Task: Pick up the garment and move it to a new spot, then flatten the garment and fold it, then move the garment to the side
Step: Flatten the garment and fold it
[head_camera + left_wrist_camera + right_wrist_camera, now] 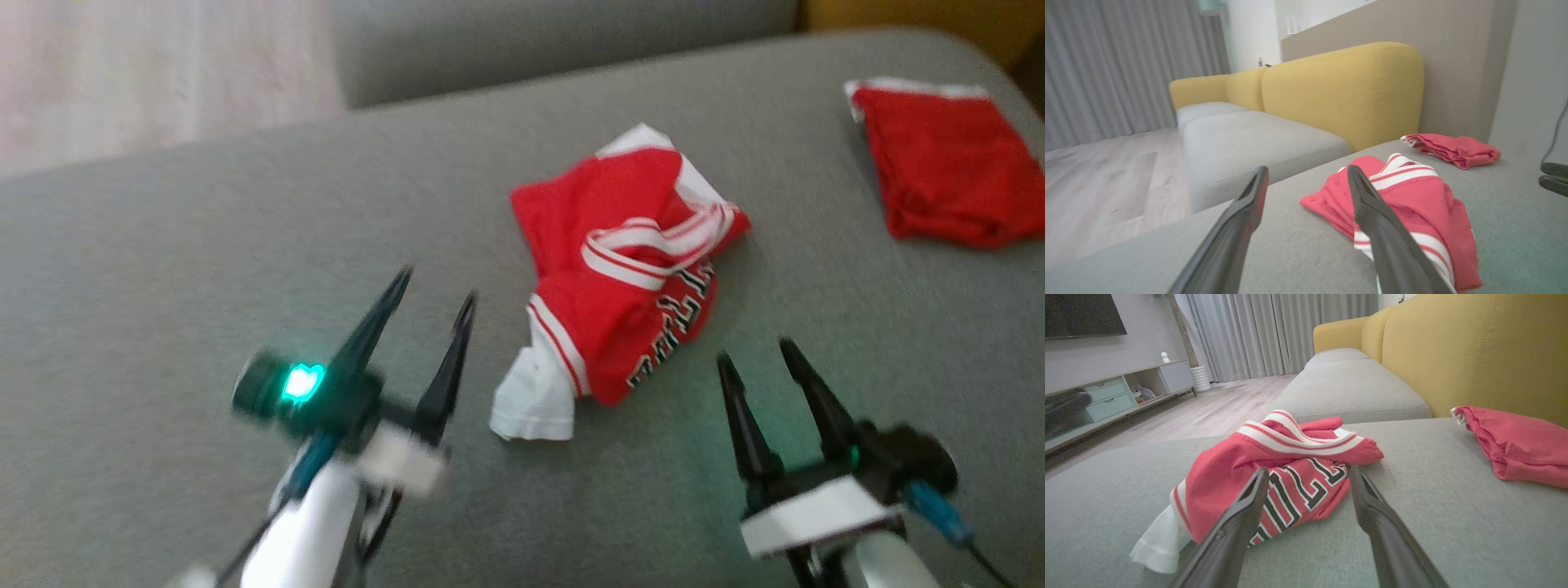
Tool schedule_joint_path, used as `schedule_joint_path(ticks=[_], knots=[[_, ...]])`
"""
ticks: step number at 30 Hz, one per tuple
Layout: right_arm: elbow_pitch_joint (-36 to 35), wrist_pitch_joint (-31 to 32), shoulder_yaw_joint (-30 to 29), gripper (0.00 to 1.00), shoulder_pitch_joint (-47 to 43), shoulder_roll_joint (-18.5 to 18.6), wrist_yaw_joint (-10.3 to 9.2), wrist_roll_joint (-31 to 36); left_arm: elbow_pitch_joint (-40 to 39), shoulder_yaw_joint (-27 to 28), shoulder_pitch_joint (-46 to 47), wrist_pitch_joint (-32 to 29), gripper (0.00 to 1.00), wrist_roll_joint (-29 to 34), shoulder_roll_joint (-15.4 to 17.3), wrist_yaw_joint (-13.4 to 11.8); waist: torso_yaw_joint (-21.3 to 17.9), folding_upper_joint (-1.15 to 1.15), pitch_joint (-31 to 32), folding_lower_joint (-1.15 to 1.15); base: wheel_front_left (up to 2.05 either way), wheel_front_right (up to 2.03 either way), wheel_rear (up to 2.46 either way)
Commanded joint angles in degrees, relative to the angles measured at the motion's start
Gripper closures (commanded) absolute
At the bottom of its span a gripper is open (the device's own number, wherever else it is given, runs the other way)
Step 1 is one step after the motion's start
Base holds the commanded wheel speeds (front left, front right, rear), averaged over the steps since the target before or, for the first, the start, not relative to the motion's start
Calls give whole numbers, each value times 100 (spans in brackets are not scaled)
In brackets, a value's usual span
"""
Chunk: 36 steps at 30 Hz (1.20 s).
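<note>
The crumpled red jersey with white trim and black lettering lies heaped on the grey fabric sofa seat. It sits just ahead of the left gripper and right gripper, both spread wide and empty. By the look of it nothing is done yet: lifting, flattening, folding and setting aside are all left.

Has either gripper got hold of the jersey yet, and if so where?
Nothing is held. The left gripper and right gripper are both open, near the crumpled red jersey.

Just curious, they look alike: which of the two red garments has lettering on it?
The crumpled jersey in the middle: black-and-white letters, white stripes. The other red garment, far right, shows no lettering and lies folded.
</note>
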<state>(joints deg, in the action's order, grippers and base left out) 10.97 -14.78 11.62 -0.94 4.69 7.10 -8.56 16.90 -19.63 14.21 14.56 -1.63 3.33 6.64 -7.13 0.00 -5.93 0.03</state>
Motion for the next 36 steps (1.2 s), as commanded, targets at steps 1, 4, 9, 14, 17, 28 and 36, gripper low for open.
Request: schedule_joint_path(ticks=[1,4,9,14,17,28,36], knots=[[-205,-22,190,0,294,103,39,15,71,12,560,44,0,47,46,36,-519,0,-585,-3,0,0,0],[-226,-22,267,0,475,89,39,27,746,-370,1340,44,0,22,92,73,-778,0,-857,-3,0,0,0],[-249,-22,349,0,630,38,39,18,2214,-1435,2265,2,0,-529,172,82,-1170,0,-1139,-3,0,0,0],[-248,-22,306,0,665,13,39,16,2911,-2233,2718,-20,0,-1130,249,83,-1357,0,-1268,-3,0,0,0],[-266,-22,277,0,666,-3,39,18,3119,-2604,2952,16,0,-1331,250,83,-1407,0,-1327,-3,0,0,0],[-209,-22,309,0,696,-64,39,44,2976,-3420,3340,42,0,-1046,210,84,-1430,0,-1273,-3,0,0,0],[-156,-22,328,0,641,-87,39,23,2889,-3746,3360,43,100,-914,129,84,-1499,0,-1091,-3,0,0,0]])
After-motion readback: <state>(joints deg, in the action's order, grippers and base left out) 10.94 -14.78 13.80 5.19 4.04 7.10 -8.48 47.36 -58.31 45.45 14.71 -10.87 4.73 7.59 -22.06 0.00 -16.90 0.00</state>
